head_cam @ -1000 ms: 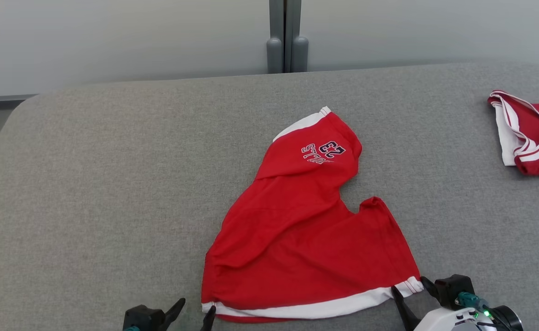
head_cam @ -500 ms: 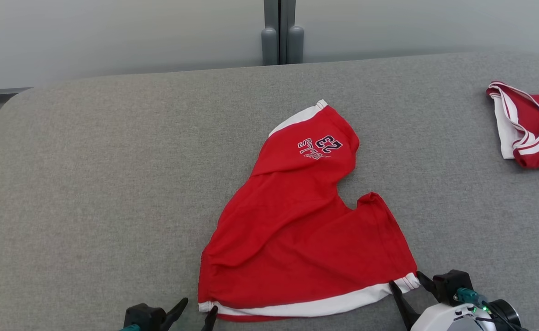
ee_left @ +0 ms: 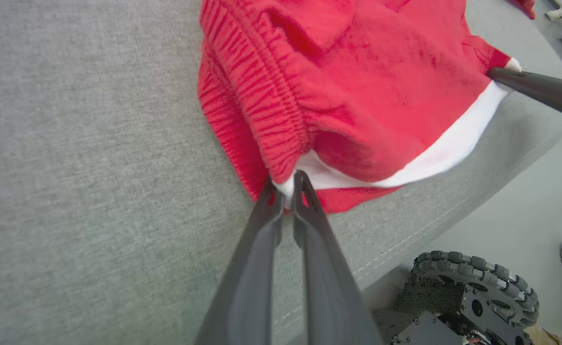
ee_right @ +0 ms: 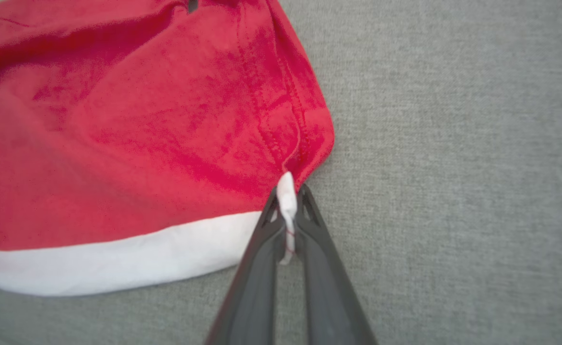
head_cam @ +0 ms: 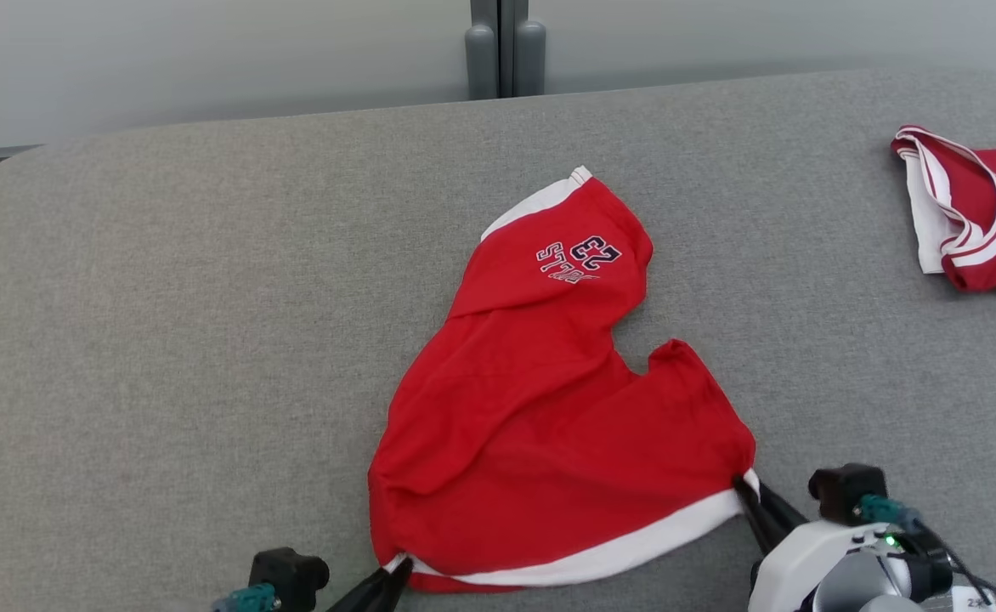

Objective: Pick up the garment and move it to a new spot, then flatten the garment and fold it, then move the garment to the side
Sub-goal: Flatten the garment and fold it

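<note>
The left gripper (ee_left: pixel 286 186) is clamped on one hem corner of the red garment (head_cam: pixel 540 425); the opposite corner is pinched by the right gripper (ee_right: pixel 288 195), fingers together.

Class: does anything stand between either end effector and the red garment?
Nothing visible does. The left end effector and the right end effector each pinch a corner of the white band on the red garment.

The red garment (head_cam: pixel 540 442) bears a dark, white-edged number 23 (head_cam: pixel 594 250), seen upside down, on its end well away from the left gripper (head_cam: pixel 396 571) and right gripper (head_cam: pixel 746 489). The line of letters (head_cam: pixel 559 260) beside it is cut by a fold and cannot be read whole.
</note>
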Tool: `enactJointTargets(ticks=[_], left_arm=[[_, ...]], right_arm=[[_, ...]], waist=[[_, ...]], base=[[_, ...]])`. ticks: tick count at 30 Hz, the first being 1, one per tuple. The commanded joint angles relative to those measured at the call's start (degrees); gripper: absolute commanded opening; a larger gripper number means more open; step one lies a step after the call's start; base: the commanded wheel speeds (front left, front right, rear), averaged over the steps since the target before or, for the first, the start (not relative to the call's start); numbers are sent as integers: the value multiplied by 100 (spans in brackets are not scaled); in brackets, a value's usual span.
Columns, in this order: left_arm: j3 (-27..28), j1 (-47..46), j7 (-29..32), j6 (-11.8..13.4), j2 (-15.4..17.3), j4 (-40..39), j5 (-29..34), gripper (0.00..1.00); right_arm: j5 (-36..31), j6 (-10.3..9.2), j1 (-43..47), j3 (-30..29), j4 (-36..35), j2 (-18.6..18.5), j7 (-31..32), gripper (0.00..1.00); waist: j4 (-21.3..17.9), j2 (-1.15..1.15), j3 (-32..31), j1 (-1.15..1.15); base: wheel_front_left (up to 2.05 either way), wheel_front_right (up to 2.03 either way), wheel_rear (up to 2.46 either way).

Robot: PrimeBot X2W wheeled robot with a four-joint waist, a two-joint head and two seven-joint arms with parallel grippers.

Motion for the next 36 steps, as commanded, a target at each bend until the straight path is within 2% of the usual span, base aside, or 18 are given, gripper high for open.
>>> enactJointTargets(ticks=[1,5,8,14,16,20,23,25,28,32,36], left_arm=[[2,-94,25,-15,98,-178,-195,0],[-32,-89,255,-15,405,-1283,-910,0],[28,-161,485,-15,692,-2611,-1586,0],[475,-619,969,18,1175,-4848,-2455,0],[669,-911,1186,155,1238,-5355,-2698,0],[1111,-1730,1703,655,1247,-5902,-3338,0],[1397,-2612,2213,1031,1271,-5786,-3774,0],[1479,-3256,2546,1186,1316,-5463,-3906,0],[1503,-4249,2940,1272,1375,-4722,-3758,0],[1409,-5718,3120,1112,1224,-3263,-3229,0],[1351,-7070,2595,654,755,-1633,-2605,0]], right_arm=[[254,-12,-98,-118,-191,8,5,0],[1138,-11,-43,-493,-1157,-110,191,0],[1762,-11,121,-895,-2177,-258,467,0],[2515,-9,197,-1919,-4305,-291,1254,0],[2644,-8,18,-2235,-4893,-275,1587,0],[2899,-8,-700,-2723,-5693,-188,2311,0],[2810,-8,-1579,-2941,-5786,-156,2921,0],[2640,-7,-2268,-2924,-5591,-104,3275,0],[2115,-7,-3368,-2795,-5050,18,3626,0],[1263,-8,-5046,-2482,-3893,323,3637,0],[483,-8,-6540,-2299,-2551,528,2961,0]], waist=[[-41,0,-31,0],[-89,0,-102,0],[-126,0,-162,0],[-233,0,-124,0],[-297,0,-44,0],[-439,0,269,0],[-540,0,676,0],[-578,0,998,0],[-624,0,1548,0],[-668,0,2322,0],[-712,0,2797,0]], base=[[0,0,0],[0,0,0],[0,0,0],[0,0,0],[0,0,0],[0,0,0],[0,0,0],[0,0,0],[0,0,0],[0,0,0],[0,0,0]])
